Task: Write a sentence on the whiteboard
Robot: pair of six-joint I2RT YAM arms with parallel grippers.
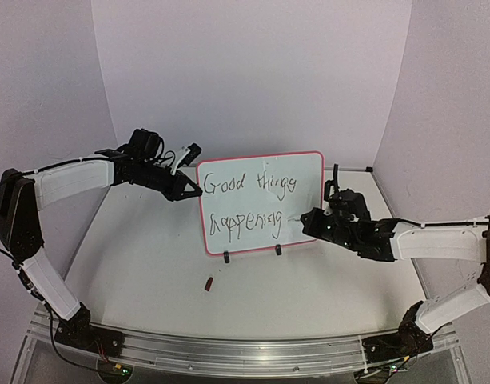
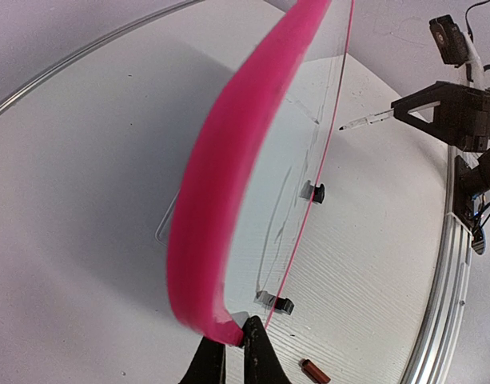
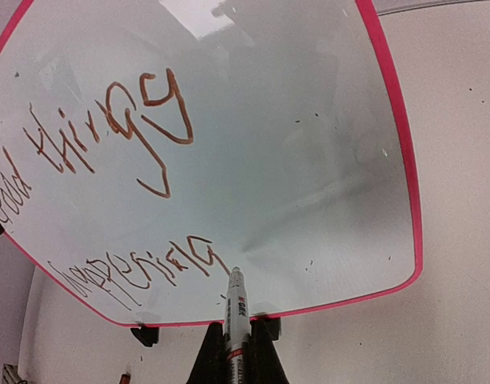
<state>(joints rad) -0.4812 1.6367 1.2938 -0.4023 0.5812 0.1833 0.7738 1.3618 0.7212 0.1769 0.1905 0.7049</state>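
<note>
Midway between the table's side edges, your whiteboard (image 1: 307,172) stands upright on its two feet, and the sentence (image 1: 248,186) reads complete in two lines. Your left gripper (image 1: 193,192) is pinched on the board's left frame. Your right gripper (image 1: 310,221) is clamped on the marker (image 3: 235,308), tip at the lower line's end. You seem to be on the final stroke, so next lift the tip straight off without smearing. No container shows.

The left fingers (image 2: 260,362) pinch the whiteboard (image 2: 217,200) at its pink frame's left side.
</note>
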